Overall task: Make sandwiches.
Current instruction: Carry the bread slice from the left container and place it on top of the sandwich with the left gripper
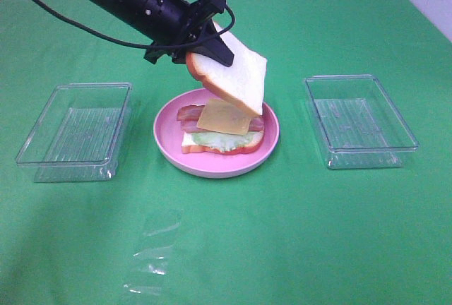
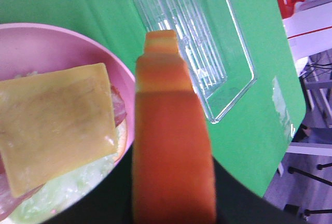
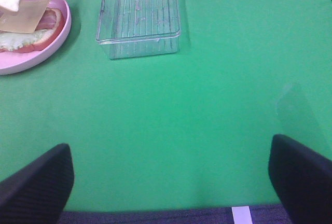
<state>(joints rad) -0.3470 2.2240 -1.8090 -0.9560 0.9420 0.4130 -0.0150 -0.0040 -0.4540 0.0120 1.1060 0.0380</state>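
**A:** White bread with an orange-brown crust: that top slice [image 1: 233,72] hangs tilted in the air above the pink plate [image 1: 169,142], one corner dipping toward the cheese. What holds it?

**B:** The left gripper [image 1: 212,44]. Its fingers are clamped on the slice's upper edge, near the crust, so the rest of the slice slopes down and away from them. In the left wrist view the crust edge [image 2: 174,146] fills the middle, seen end-on.

**A:** And the rest of the sandwich?

**B:** It sits on the plate, directly below the held slice and not touching it. The bottom slice [image 1: 219,148] lies flat, the pale green lettuce [image 1: 224,139] on it, the reddish-brown bacon strips [image 1: 189,113] across that, and the yellow cheese square [image 1: 224,116] on top, turned a little askew.

**A:** Where is the right gripper [image 3: 171,182]?

**B:** It does not show in the high view. In its own wrist view its two dark fingers [image 3: 36,182] stand wide apart, with only green worktop [image 3: 181,130] between them. The plate is well away from them.

**A:** Anything else on the worktop?

**B:** Two clear plastic trays, the left tray [image 1: 74,132] and the right tray [image 1: 360,121], one on each side of the plate.
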